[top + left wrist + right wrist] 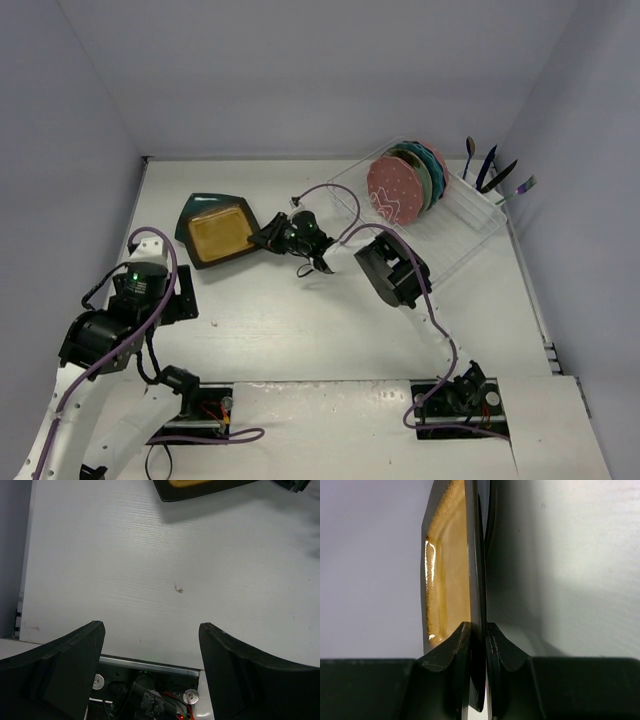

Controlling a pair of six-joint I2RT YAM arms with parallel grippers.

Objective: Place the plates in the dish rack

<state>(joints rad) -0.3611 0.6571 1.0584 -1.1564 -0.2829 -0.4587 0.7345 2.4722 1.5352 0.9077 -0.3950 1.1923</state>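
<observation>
The squarish mustard-yellow plate (222, 235) with a black rim lies on top of the dark teal plate (196, 209) at the back left of the table. My right gripper (263, 237) is shut on the yellow plate's right rim. In the right wrist view the plate (447, 565) stands edge-on between the jaws of my right gripper (479, 626). Four round plates stand in the clear dish rack (455, 235): the pink dotted one (392, 190) in front, green, teal-blue and another pinkish one behind. My left gripper (151, 626) is open over bare table, near its base, holding nothing.
Several utensils (492, 170) stick up from the rack's far right section. Grey walls close the table at the back and on both sides. My right arm's forearm (395, 270) stretches across just in front of the rack.
</observation>
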